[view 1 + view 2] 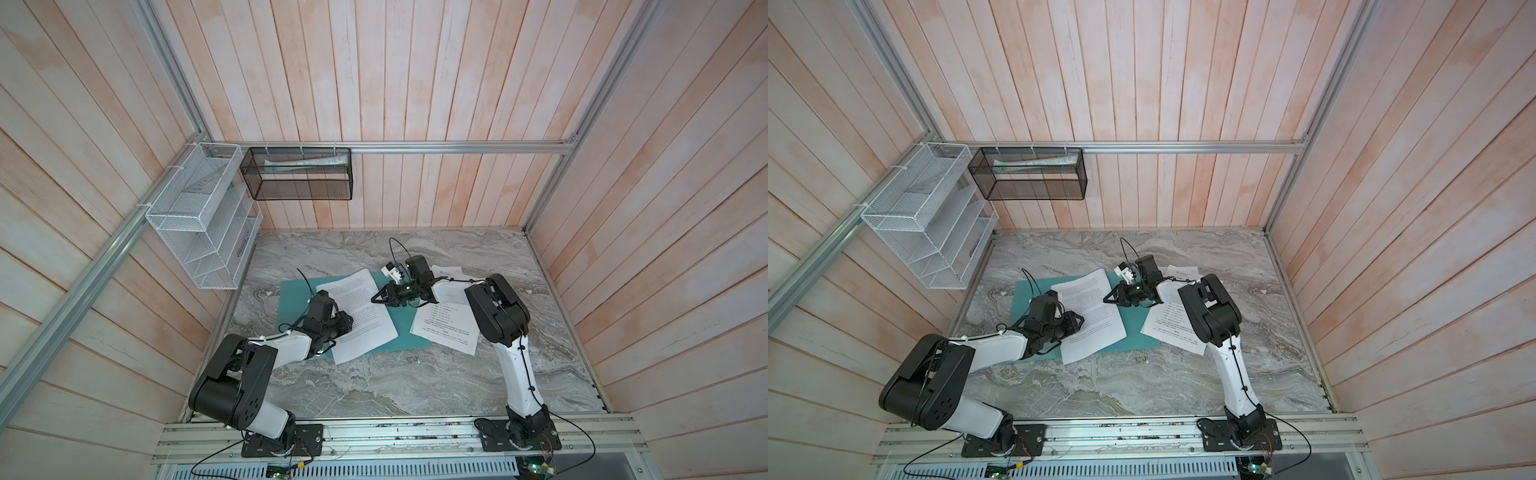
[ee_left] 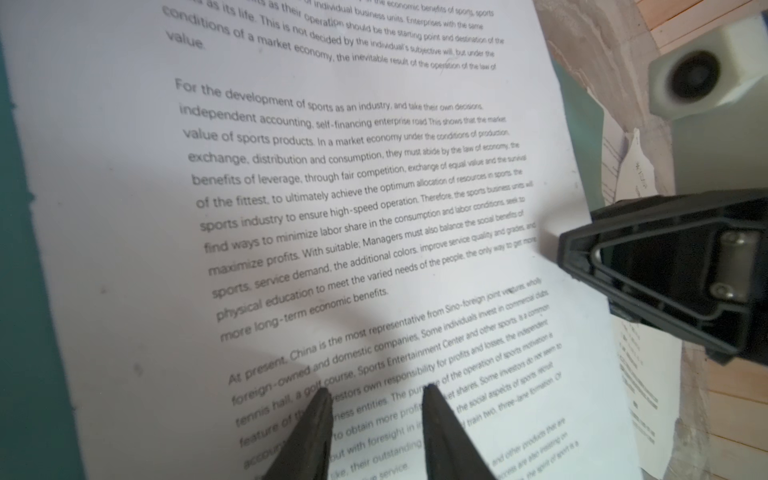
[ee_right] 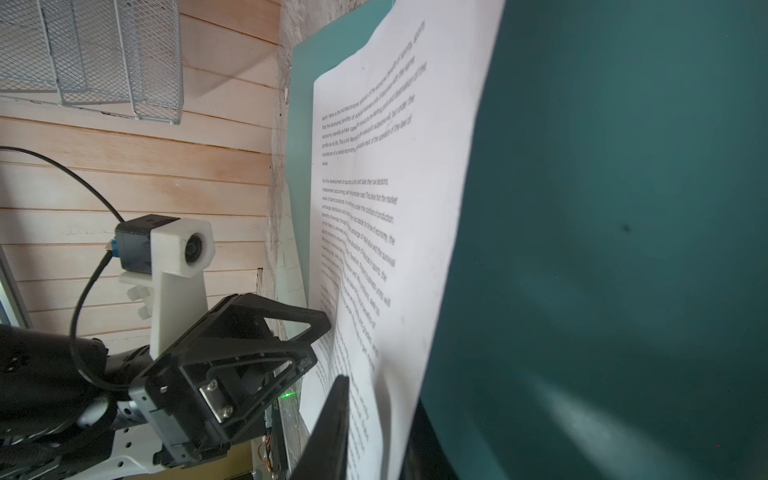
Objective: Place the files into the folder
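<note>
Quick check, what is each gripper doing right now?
Left gripper: open, fingertips apart over the printed sheet, holding nothing.
Right gripper: closing on the right edge of the same printed sheet, which lies on the folder.

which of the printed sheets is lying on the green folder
The sheet between the two arms, resting mostly on the folder. The other sheets lie on the marble right of it, at most overlapping its edge.

Counter (image 1: 374, 382): grey marbled slab, walled by pale pink wood planks (image 1: 415, 83).
White wire-mesh rack (image 1: 199, 216): hung on aluminium rail, left wall, tiered slots.
Black mesh basket (image 1: 299, 174): hung on back rail, just beside rack; rolled whitish paper (image 1: 303, 163) inside.
</note>
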Controlling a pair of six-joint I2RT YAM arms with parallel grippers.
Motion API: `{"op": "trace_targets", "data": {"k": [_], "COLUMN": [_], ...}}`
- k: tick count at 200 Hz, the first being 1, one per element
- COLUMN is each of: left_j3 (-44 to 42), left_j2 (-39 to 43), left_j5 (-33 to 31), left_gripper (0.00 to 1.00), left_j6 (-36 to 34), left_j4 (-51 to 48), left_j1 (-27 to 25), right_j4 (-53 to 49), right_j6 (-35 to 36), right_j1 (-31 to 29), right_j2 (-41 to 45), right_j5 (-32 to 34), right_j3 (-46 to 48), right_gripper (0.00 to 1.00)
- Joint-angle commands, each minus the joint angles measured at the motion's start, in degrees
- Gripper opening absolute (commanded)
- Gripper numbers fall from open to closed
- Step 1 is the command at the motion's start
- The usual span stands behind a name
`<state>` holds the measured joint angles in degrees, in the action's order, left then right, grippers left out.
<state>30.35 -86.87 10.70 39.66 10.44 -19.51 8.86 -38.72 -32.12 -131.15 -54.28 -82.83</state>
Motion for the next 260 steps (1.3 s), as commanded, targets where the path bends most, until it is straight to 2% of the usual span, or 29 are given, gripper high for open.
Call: {"op": "trace_targets", "data": {"k": [1,20,42,73,87,122,153,188,231,260], "left_j3": [-0.9,-0.7,-0.3,1.3,2.9,7.0,8.3,8.2,5.9,3.7], "left_j2": [0.4,0.9,1.5,3.7,6.1,14.4,21.4,26.7,29.3,30.3], "left_j5": [0.8,0.7,0.6,1.0,1.3,1.8,1.9,1.4,1.0,0.5], "left_gripper": [0.39,0.39,0.39,0.39,0.39,0.56,0.61,0.6,0.59,0.57], "left_j6": [-0.7,-0.8,-1.0,-1.7,-1.9,-1.5,-0.1,0.0,-0.3,0.1], "left_j4": [-1.3,-1.6,-2.4,-5.2,-7.5,-13.7,-17.1,-20.5,-22.0,-21.7], "left_j1": [0.2,0.2,0.1,0.2,0.3,0.6,2.5,5.0,6.6,6.8], "right_j4": [-4.6,-6.3,-4.9,-1.3,2.8,16.1,28.8,36.4,34.0,28.0], "right_j6": [2.3,3.1,1.7,-1.4,-4.9,-15.5,-25.1,-31.1,-28.6,-21.9], "right_j1": [-1.3,-1.9,-1.9,-1.9,-1.9,-1.8,-1.6,-0.8,-0.5,-1.1], "right_j2": [-2.7,-3.5,-3.5,-3.1,-3.0,-2.6,-2.4,-2.7,-3.6,-4.3], "right_j5": [-1.9,-1.5,-1.7,-3.5,-5.0,-7.1,-5.3,-2.1,2.8,6.0], "right_j3": [-4.6,-6.0,-6.0,-5.2,-4.3,-1.9,-0.1,-0.4,-1.4,-2.7], "right_gripper": [0.21,0.2,0.0,0.0,0.0,0.0,0.0,0.0,0.0,0.0]}}
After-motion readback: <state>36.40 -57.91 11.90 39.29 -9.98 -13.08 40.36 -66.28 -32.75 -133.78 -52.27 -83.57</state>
